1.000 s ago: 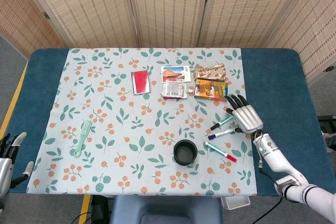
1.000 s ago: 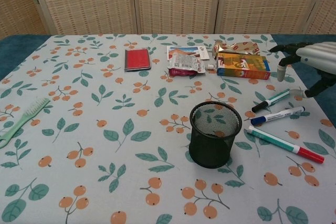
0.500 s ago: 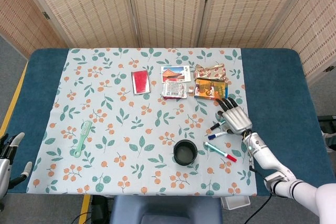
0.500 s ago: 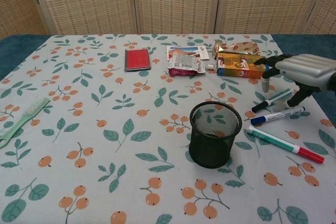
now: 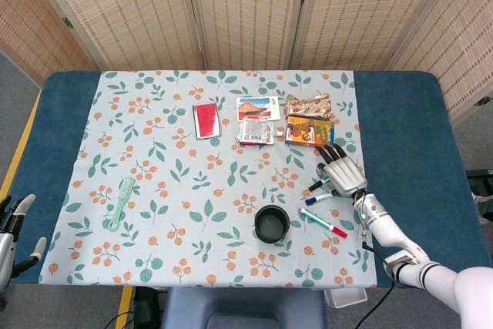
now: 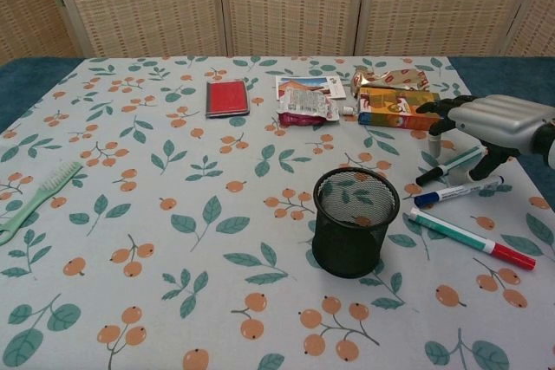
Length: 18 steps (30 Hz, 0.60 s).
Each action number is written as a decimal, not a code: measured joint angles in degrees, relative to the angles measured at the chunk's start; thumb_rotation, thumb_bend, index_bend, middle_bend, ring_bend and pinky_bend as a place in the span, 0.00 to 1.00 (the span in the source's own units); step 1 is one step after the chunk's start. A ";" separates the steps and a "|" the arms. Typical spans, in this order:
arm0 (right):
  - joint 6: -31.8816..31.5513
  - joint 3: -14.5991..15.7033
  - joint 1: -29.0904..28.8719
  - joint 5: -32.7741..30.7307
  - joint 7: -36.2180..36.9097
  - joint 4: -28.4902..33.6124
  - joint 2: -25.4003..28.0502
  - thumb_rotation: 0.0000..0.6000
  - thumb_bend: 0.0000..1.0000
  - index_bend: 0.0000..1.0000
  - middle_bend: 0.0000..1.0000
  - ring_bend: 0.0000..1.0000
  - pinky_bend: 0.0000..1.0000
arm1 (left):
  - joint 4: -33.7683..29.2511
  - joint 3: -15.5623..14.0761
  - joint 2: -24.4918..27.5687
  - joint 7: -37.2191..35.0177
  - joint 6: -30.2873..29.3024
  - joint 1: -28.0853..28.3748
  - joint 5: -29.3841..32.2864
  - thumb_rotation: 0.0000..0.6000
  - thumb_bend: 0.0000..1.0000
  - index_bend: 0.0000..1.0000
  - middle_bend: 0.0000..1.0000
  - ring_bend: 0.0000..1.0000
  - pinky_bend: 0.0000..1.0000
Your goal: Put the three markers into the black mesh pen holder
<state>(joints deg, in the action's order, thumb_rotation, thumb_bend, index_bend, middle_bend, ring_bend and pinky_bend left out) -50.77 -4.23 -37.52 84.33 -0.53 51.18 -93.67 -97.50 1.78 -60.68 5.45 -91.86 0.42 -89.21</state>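
Nearest the robot, at about six o'clock on the leaf-and-berry cloth covering the counter [image 5: 400, 113], the black mesh pen holder [image 6: 355, 222] stands upright with nothing inside it. Just to its three o'clock lie the three markers, all flat on the cloth. The nearest is a green-bodied marker with a red cap [image 6: 472, 239]. Beyond it lies a blue-capped marker [image 6: 458, 191], and farther again a black-capped marker [image 6: 447, 166].

The right robot hand [image 6: 499, 125] hovers palm down right over the far ends of the blue-capped and black-capped markers, fingers spread and pointing toward twelve o'clock, its thumb reaching down beside the black-capped marker. It grips nothing that can be seen.

At about eight o'clock, at the near edge of the counter, the left robot hand [image 5: 14, 225] rests open with fingers apart, holding nothing.

A pale green comb [image 6: 38, 198] lies at nine o'clock. Toward twelve o'clock sit a red booklet [image 6: 227, 97], a postcard [image 5: 257, 107], snack packets [image 6: 308, 108] and an orange box [image 6: 401, 108].
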 measured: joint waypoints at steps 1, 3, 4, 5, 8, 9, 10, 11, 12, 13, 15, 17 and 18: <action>0.08 0.12 -0.04 -0.01 0.01 -0.09 -0.08 1.00 0.34 0.41 0.01 0.00 0.00 | 0.01 0.00 -0.01 0.01 0.01 0.00 0.01 1.00 0.40 0.08 0.16 0.04 0.26; 0.18 0.28 -0.11 -0.03 -0.04 -0.31 -0.22 1.00 0.34 0.41 0.01 0.00 0.00 | 0.05 0.02 -0.02 0.04 0.03 0.00 0.04 1.00 0.40 0.08 0.16 0.04 0.26; 0.25 0.36 -0.17 -0.06 -0.13 -0.44 -0.33 1.00 0.34 0.41 0.01 0.00 0.00 | 0.05 0.03 -0.02 0.01 0.05 0.01 0.05 1.00 0.40 0.08 0.16 0.04 0.26; 0.34 0.39 -0.21 -0.10 -0.17 -0.52 -0.40 1.00 0.34 0.41 0.01 0.00 0.00 | 0.06 0.04 -0.01 0.00 0.04 0.00 0.05 1.00 0.40 0.08 0.16 0.04 0.26; 0.71 0.51 -0.39 -0.29 -0.48 -0.85 -0.74 1.00 0.34 0.41 0.01 0.00 0.00 | 0.07 0.04 0.00 -0.08 -0.01 -0.01 -0.03 1.00 0.40 0.08 0.16 0.04 0.26; 0.80 0.54 -0.44 -0.35 -0.57 -0.99 -0.88 1.00 0.34 0.41 0.01 0.00 0.00 | 0.09 0.04 0.00 -0.10 -0.04 -0.02 -0.07 1.00 0.40 0.08 0.16 0.04 0.26; 0.87 0.56 -0.50 -0.44 -0.65 -1.17 -1.08 1.00 0.34 0.41 0.01 0.00 0.00 | 0.11 0.03 0.00 -0.13 -0.08 -0.03 -0.11 1.00 0.40 0.08 0.16 0.04 0.26; 0.93 0.55 -0.56 -0.52 -0.69 -1.29 -1.23 1.00 0.34 0.41 0.01 0.00 0.00 | 0.13 0.02 0.02 -0.21 -0.12 -0.04 -0.18 1.00 0.40 0.08 0.16 0.04 0.26; 0.97 0.53 -0.61 -0.60 -0.74 -1.42 -1.35 1.00 0.34 0.41 0.01 0.00 0.00 | 0.16 0.02 0.02 -0.27 -0.16 -0.04 -0.24 1.00 0.40 0.08 0.16 0.04 0.26; 0.99 0.48 -0.68 -0.70 -0.86 -1.62 -1.52 1.00 0.34 0.42 0.01 0.00 0.00 | 0.21 0.04 0.02 -0.31 -0.24 -0.04 -0.33 1.00 0.40 0.08 0.16 0.04 0.26; 0.92 0.35 -0.75 -0.88 -1.07 -1.99 -1.84 1.00 0.34 0.46 0.02 0.00 0.00 | 0.45 0.07 -0.05 -0.41 -0.52 -0.06 -0.58 1.00 0.40 0.07 0.16 0.04 0.26; 0.64 0.22 -0.77 -1.05 -1.53 -2.56 -2.26 1.00 0.34 0.49 0.03 0.00 0.00 | 0.65 0.11 -0.13 -0.45 -0.80 -0.12 -0.79 1.00 0.40 0.07 0.16 0.04 0.26; 0.56 0.19 -0.78 -1.12 -1.75 -2.85 -2.46 1.00 0.34 0.50 0.04 0.00 0.00 | 0.71 0.13 -0.16 -0.48 -0.89 -0.14 -0.82 1.00 0.40 0.07 0.16 0.04 0.26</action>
<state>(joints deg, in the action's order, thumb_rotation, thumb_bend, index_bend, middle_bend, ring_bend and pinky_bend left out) -50.20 -4.04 -38.30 83.21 -2.28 48.32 -96.13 -96.79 1.91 -60.84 4.98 -92.75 0.28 -90.03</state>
